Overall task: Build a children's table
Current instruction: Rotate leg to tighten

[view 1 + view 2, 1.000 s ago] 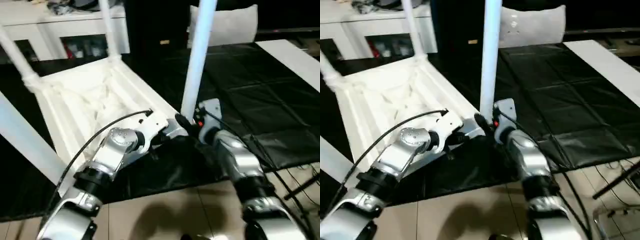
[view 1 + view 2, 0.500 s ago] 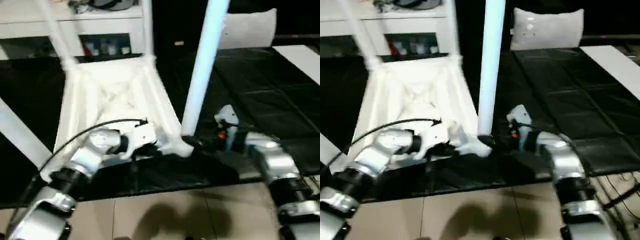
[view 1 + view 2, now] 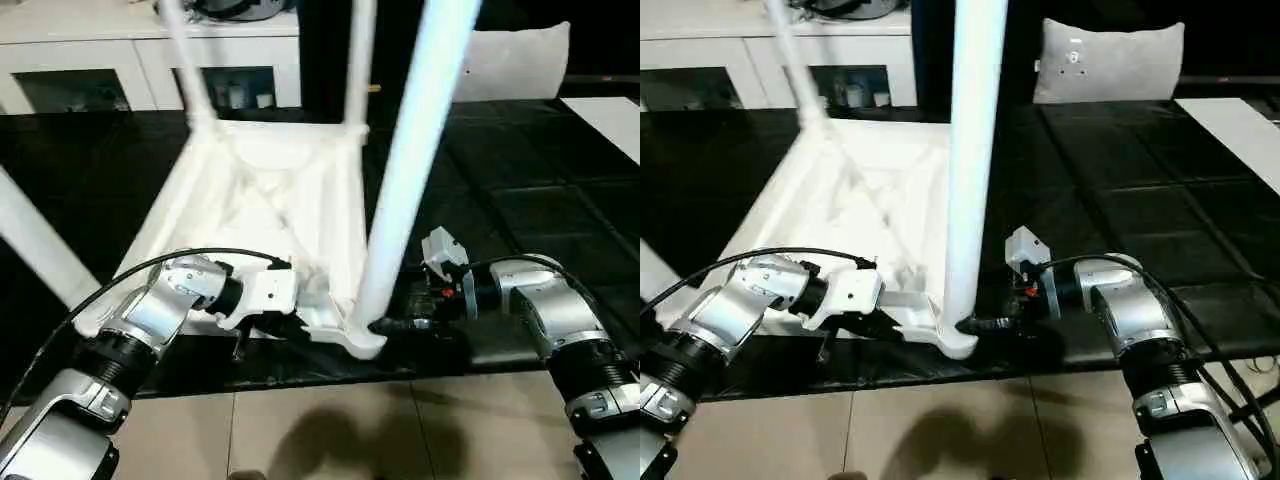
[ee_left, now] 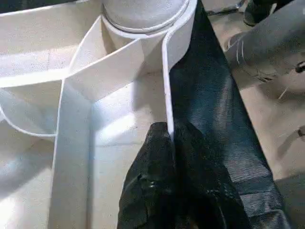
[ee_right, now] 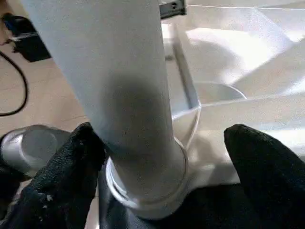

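While the children's table [image 3: 270, 215] lies upside down on a black mat [image 3: 520, 200], its white legs stick up into the air. The near right leg [image 3: 415, 160] stands in its round corner socket [image 3: 358, 338] at the near edge. The left claw [image 4: 170, 143] is shut tight, pinching the thin white rim of the table right beside that socket. The right claw [image 5: 162, 176] is spread wide open around the bottom of the leg. One black finger [image 5: 71, 167] touches the leg on one side, and the other finger [image 5: 267, 162] sits apart from it. A white cabinet [image 3: 120, 60] with glass doors stands at the far left, and a grey pillow [image 3: 1110, 60] sits at the far right.
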You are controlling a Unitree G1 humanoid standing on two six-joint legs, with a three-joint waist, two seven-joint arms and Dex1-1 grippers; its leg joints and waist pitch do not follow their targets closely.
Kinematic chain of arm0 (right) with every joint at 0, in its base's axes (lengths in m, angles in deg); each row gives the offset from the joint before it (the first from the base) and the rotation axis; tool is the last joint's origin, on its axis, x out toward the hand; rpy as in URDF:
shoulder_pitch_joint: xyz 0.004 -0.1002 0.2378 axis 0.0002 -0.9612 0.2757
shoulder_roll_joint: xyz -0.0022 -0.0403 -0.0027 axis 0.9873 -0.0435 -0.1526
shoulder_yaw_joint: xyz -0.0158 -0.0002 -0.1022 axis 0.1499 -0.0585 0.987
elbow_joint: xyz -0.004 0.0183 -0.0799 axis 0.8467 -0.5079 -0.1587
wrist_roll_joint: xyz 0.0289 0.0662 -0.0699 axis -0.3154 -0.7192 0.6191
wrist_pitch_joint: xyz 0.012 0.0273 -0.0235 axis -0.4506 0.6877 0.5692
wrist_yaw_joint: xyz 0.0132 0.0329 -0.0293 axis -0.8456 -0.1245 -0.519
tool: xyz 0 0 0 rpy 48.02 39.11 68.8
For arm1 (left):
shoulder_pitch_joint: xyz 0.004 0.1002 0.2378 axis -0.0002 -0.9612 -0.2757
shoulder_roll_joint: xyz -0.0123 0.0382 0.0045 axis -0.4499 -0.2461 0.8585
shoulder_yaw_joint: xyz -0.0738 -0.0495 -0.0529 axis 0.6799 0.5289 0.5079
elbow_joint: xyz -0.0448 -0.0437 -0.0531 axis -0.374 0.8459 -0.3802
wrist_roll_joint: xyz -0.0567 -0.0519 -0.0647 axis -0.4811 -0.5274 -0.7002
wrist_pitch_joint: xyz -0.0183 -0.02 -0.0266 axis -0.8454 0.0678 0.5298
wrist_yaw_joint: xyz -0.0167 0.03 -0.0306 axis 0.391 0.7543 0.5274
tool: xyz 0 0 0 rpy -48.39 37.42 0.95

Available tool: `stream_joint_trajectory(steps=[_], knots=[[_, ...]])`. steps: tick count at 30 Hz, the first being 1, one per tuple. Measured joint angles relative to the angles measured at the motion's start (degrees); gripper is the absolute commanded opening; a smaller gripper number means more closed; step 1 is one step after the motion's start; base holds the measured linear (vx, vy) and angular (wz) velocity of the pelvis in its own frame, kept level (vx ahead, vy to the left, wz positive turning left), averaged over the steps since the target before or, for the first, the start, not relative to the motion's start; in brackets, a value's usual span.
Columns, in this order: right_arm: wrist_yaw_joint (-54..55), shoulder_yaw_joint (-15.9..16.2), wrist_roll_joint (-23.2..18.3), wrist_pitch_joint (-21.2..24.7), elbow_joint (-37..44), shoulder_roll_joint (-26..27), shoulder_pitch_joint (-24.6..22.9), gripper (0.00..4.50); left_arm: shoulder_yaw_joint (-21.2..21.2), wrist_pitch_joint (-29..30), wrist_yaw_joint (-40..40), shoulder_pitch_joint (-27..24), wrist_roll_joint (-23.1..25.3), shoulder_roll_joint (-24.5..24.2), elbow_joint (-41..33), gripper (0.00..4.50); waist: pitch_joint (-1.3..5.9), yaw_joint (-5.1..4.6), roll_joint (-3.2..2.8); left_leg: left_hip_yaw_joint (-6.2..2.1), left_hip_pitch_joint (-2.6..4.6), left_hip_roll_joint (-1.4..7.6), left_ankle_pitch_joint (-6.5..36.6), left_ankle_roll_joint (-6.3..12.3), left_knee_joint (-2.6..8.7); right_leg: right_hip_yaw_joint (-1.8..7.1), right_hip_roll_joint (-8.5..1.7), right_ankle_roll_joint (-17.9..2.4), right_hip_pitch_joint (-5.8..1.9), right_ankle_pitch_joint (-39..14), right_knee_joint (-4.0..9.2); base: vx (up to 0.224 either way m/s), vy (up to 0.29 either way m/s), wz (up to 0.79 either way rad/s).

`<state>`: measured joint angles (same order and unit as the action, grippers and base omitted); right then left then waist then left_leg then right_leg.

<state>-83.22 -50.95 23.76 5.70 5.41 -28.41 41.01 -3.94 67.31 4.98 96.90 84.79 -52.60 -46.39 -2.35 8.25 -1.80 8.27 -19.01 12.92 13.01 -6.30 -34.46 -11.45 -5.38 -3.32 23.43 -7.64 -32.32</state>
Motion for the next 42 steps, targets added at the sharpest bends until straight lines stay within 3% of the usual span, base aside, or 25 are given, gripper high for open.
stream_joint_trajectory(steps=[20,28,30,34,37,39,42], knots=[[-4.7,0.7,-2.8,3.9,-1.0,1.7,0.3,2.43,0.1,-0.1,-0.6,0.1,-0.6,0.1,0.1,0.00,0.00,0.03,0.01,0.01,0.00,0.00,0.0,0.00,0.00,0.00,0.00,0.0,0.00,0.0,-0.01,0.000,0.000,0.00],[1.3,-0.5,-2.1,5.0,1.3,3.3,-0.9,2.14,3.1,11.0,2.5,-1.6,-2.1,2.1,-2.7,0.00,0.01,-0.26,0.00,0.05,0.07,0.00,-0.1,-0.08,-0.02,0.05,0.00,0.0,0.01,0.0,-0.10,0.000,0.000,0.00],[10.9,-2.6,0.0,3.9,0.1,6.3,-0.6,2.07,4.9,15.1,8.4,-1.6,-0.9,4.1,-2.6,0.00,0.00,-1.48,0.02,0.07,0.20,-0.07,-0.1,-0.42,-0.06,0.07,0.01,0.0,0.00,0.0,-0.21,0.000,0.000,0.00],[29.3,-7.1,2.3,5.3,-2.6,11.4,1.2,2.02,7.8,22.1,19.3,-1.7,-0.2,9.9,-2.3,0.00,-0.02,-4.98,0.05,0.06,0.15,-0.02,0.0,-0.65,-0.21,-0.33,0.10,0.1,-0.06,0.0,0.14,0.000,0.000,0.00],[40.9,-9.5,3.0,6.7,-4.1,15.2,2.8,2.02,9.3,25.2,26.3,-1.6,0.2,14.1,-2.0,0.00,-0.02,-6.73,0.04,-0.02,0.04,0.01,0.0,-0.65,-0.22,-0.50,0.10,0.1,-0.04,0.0,0.33,0.000,0.000,0.00],[44.2,-10.1,3.4,6.5,-4.8,16.3,3.5,2.02,9.9,26.3,28.6,-1.6,0.2,15.4,-2.0,0.00,-0.02,-7.17,0.04,-0.06,-0.01,0.00,0.0,-0.62,-0.19,-0.53,0.10,0.1,-0.04,0.0,0.35,0.000,0.000,0.00],[46.1,-10.3,4.6,4.0,-5.4,17.2,3.5,2.69,10.1,27.0,30.3,-1.3,0.8,16.5,-2.0,0.00,-0.01,-7.13,0.03,-0.10,-0.02,-0.03,0.0,-0.53,-0.05,-0.50,0.09,0.1,-0.04,0.0,0.36,0.000,0.000,0.00]])
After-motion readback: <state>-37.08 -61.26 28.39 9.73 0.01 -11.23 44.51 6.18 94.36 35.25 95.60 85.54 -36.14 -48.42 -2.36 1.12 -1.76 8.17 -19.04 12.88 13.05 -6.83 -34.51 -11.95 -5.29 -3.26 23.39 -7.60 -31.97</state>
